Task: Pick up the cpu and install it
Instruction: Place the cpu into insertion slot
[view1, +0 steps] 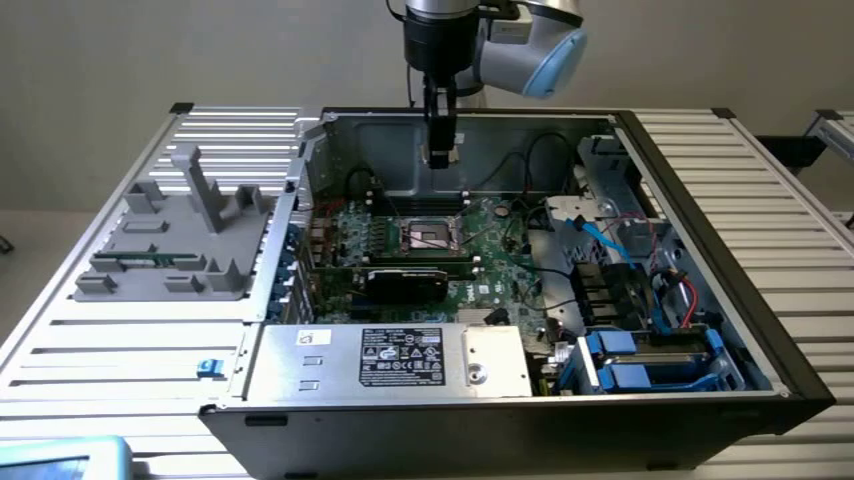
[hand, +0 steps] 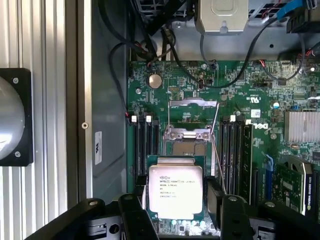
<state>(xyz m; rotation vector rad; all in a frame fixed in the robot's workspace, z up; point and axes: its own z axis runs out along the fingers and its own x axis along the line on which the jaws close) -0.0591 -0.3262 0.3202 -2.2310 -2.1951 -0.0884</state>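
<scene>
Silvery cpu sits gripped inside the end effector.

cpu: 1 | end effector: 1 | grey tray: 1 | computer case: 1 | motherboard: 1 | socket: 1

wall: plain beige | table: ribbed aluminium slats | light: even

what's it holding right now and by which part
the cpu, pinched by its two opposite side edges between the fingers, up over the open socket
</scene>
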